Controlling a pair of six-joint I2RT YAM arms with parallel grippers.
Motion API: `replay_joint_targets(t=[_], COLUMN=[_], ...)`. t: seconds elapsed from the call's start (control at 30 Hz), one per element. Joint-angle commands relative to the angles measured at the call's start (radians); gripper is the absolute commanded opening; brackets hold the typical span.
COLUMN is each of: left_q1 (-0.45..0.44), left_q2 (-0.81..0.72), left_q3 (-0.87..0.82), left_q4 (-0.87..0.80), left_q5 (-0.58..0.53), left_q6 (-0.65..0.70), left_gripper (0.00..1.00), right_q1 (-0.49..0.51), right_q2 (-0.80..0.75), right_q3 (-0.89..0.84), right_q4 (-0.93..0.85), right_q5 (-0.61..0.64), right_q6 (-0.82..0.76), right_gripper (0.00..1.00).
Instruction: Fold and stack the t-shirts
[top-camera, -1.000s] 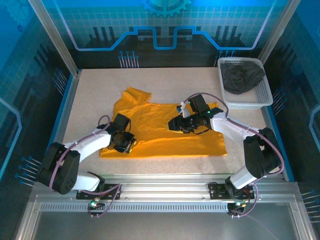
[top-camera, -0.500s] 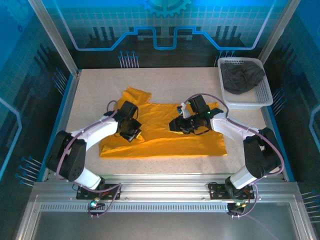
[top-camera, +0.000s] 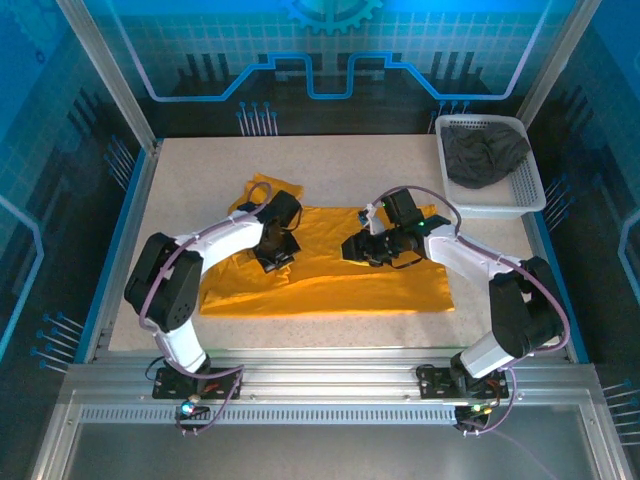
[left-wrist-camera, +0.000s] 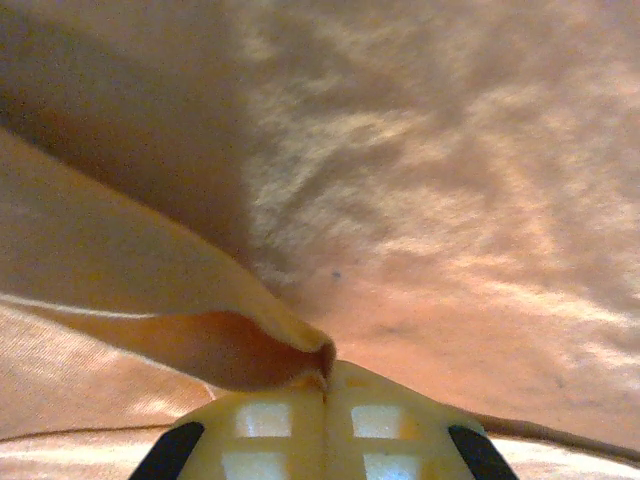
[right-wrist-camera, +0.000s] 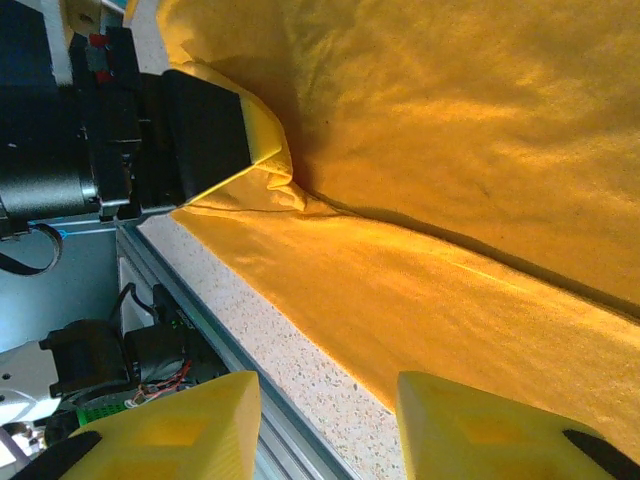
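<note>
The orange-yellow t-shirt (top-camera: 340, 285) lies spread on the table's middle. My left gripper (top-camera: 276, 254) is over its left part, shut on a raised fold of the orange fabric (left-wrist-camera: 240, 340); the pinch shows at the fingertips (left-wrist-camera: 325, 378). The right wrist view catches that same gripper (right-wrist-camera: 235, 135) with fabric bunched at its tip. My right gripper (top-camera: 356, 247) hovers open just above the shirt's centre, its yellow fingers (right-wrist-camera: 170, 430) apart with nothing between them. The dark grey t-shirt (top-camera: 483, 155) sits crumpled in the basket.
A white mesh basket (top-camera: 530, 190) stands at the back right corner of the speckled table (top-camera: 200, 170). The metal front rail (top-camera: 320, 365) runs along the near edge, close to the shirt's hem (right-wrist-camera: 300, 300).
My left gripper has swung from the shirt's front left corner up and to the right, and has closed on a fold of the orange shirt. The right gripper has barely moved.
</note>
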Motion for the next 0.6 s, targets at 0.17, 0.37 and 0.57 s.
replay_joint_targets(t=[0.17,0.37,0.57], left_q1=[-0.019,-0.021,-0.019], left_q2=[0.046,0.100,0.044], left_q3=[0.072,0.106,0.119], left_q4=[-0.033,-0.033,-0.075], left_q5=[-0.069,-0.047,-0.155], left_q6=[0.061,0.107,0.129], left_gripper=[0.00,0.04,0.46], right_q1=[-0.012,-0.011,-0.012], right_q2=[-0.015,-0.007,-0.009], right_q3=[0.002,0.006,0.013], right_q4=[-0.024,-0.027,-0.039], right_q5=[-0.012,-0.015,-0.009], right_q6=[-0.007,-0.009,-0.017], right_gripper=[0.41,0.41,0.41])
